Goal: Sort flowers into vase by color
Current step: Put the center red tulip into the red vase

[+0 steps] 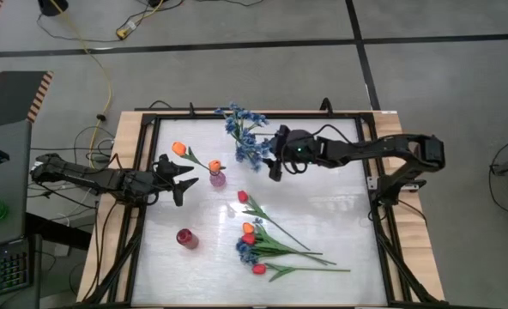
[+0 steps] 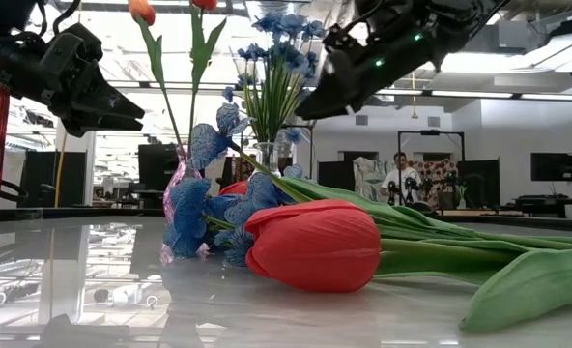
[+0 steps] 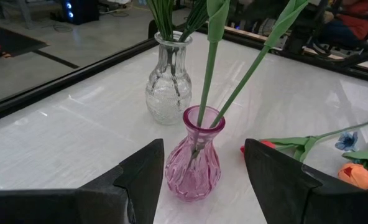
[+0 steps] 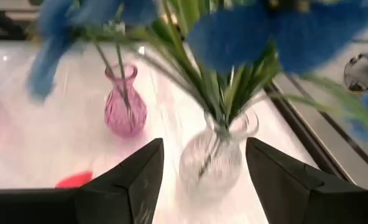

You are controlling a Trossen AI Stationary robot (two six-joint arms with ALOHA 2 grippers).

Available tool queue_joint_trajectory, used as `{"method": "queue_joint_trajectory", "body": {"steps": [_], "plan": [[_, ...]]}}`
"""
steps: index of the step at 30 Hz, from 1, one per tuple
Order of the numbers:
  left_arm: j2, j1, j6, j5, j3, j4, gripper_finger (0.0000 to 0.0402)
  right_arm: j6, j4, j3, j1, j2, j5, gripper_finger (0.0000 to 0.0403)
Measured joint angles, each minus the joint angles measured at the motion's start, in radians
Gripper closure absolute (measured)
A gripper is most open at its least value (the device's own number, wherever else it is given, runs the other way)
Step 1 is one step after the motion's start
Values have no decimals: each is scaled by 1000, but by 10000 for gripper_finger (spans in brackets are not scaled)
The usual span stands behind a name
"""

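Beside the blue flowers (image 1: pixel 245 133), the right gripper (image 1: pixel 275 163) hovers, jaws spread.

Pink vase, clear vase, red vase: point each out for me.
pink vase (image 3: pixel 193 165): left wrist view, on its ribbed belly.
clear vase (image 3: pixel 168 87): left wrist view, on its glass body below the neck.
red vase (image 1: pixel 186 238): high view, on its top, near the table's front left.

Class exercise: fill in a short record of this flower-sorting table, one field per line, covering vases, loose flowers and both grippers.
clear vase: blue sprigs
pink vase: two orange tulips
red vase: no flowers
loose flowers: red, orange, blue, lying on the table
left gripper: open, beside pink vase
right gripper: open, at clear vase
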Motion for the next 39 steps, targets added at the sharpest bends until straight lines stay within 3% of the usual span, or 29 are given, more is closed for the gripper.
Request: {"method": "queue_joint_trajectory", "body": {"steps": [4,15,29,39], "plan": [[0,0,0,0,0,0,191,11,-143,0,3,-65,0,148],[0,0,0,8,0,0,191,277,-422,0,57,-158,-2,148],[0,0,-1,84,0,0,191,500,-444,0,279,-34,-35,148],[0,0,-2,84,0,0,191,507,-437,0,457,-33,-87,148]]}}
